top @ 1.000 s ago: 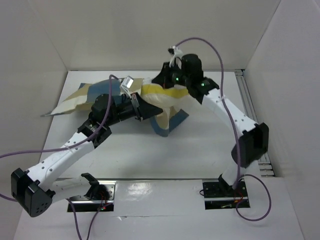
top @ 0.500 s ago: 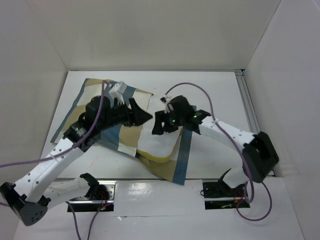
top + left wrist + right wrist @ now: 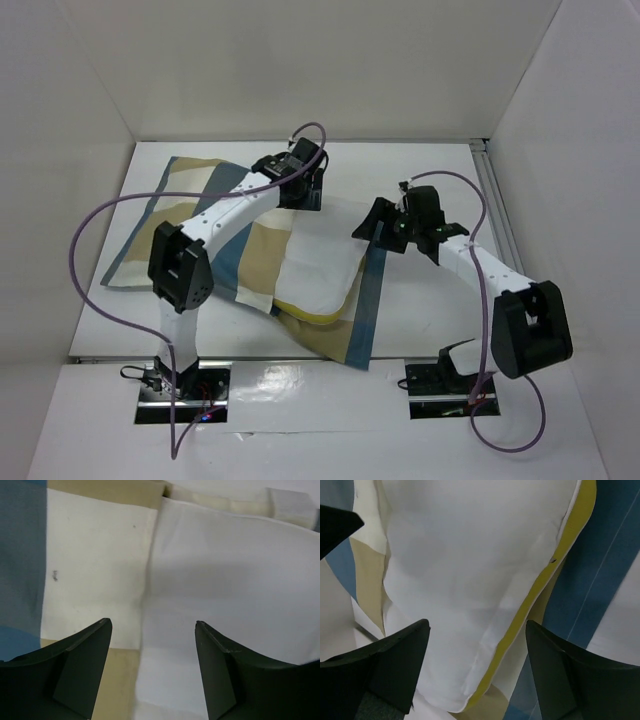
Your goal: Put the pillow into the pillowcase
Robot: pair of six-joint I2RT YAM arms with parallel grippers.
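Note:
The pillowcase (image 3: pixel 190 235), in blue, tan and cream blocks, lies flat across the left and middle of the table. The white pillow (image 3: pixel 322 268) pokes out of its right-hand mouth, with the yellow band (image 3: pixel 308 312) along its near edge; the rest of it is hidden inside. My left gripper (image 3: pixel 300 197) hangs open over the far edge, above the seam between the pillowcase (image 3: pixel 95 565) and the pillow (image 3: pixel 225 580). My right gripper (image 3: pixel 366 226) is open just right of the pillow's far corner. In the right wrist view, pillow (image 3: pixel 470 555) and band (image 3: pixel 540 587) lie below the gripper (image 3: pixel 476 625). Neither gripper holds anything.
White walls close in the table at the back and on both sides. A metal rail (image 3: pixel 497 205) runs along the right edge. A purple cable (image 3: pixel 110 215) loops over the pillowcase's left part. The arm bases (image 3: pixel 445 385) sit at the near edge.
Both grippers were shut on the bundle, held up at the back. It came down toward the near edge, both grippers opened and let go, and they now hover above the table.

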